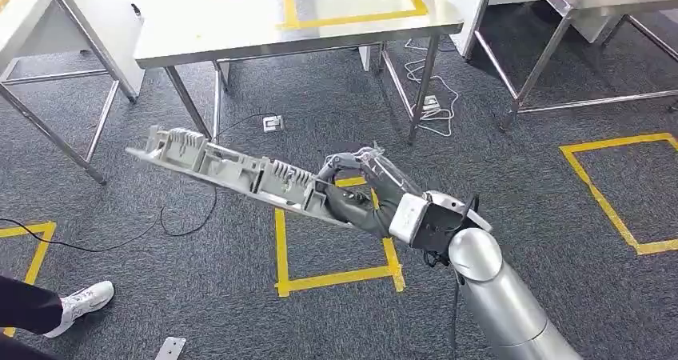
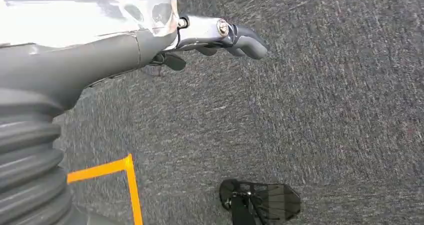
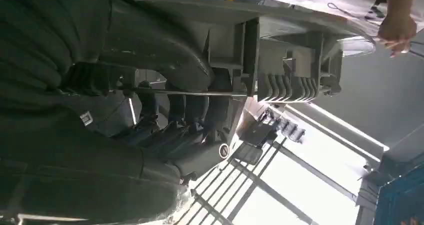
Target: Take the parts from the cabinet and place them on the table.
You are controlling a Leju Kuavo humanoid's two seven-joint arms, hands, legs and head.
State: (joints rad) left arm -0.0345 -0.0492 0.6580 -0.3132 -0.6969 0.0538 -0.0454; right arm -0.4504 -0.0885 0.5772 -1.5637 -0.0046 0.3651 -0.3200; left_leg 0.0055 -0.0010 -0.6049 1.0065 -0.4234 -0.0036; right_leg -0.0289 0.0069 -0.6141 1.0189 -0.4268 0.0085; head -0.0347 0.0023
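Note:
A long grey ribbed plastic part (image 1: 216, 168) hangs over the carpet, tilted, its far end pointing toward the steel table (image 1: 240, 32). My right hand (image 1: 360, 196) grips its near end, fingers wrapped around the edge. Close up in the right wrist view, the part (image 3: 290, 70) sits clamped in the right hand (image 3: 165, 85). My left hand (image 2: 150, 40) hangs above the carpet, holding nothing, its fingers loosely apart.
Yellow tape squares (image 1: 336, 278) mark the carpet under the part. A black cable (image 1: 184, 216) and a floor socket (image 1: 273, 123) lie near the table legs. A person's shoe (image 1: 84, 300) stands at the lower left, and a person's hand (image 3: 397, 30) shows beyond the part. More steel tables (image 1: 560, 0) stand to the right.

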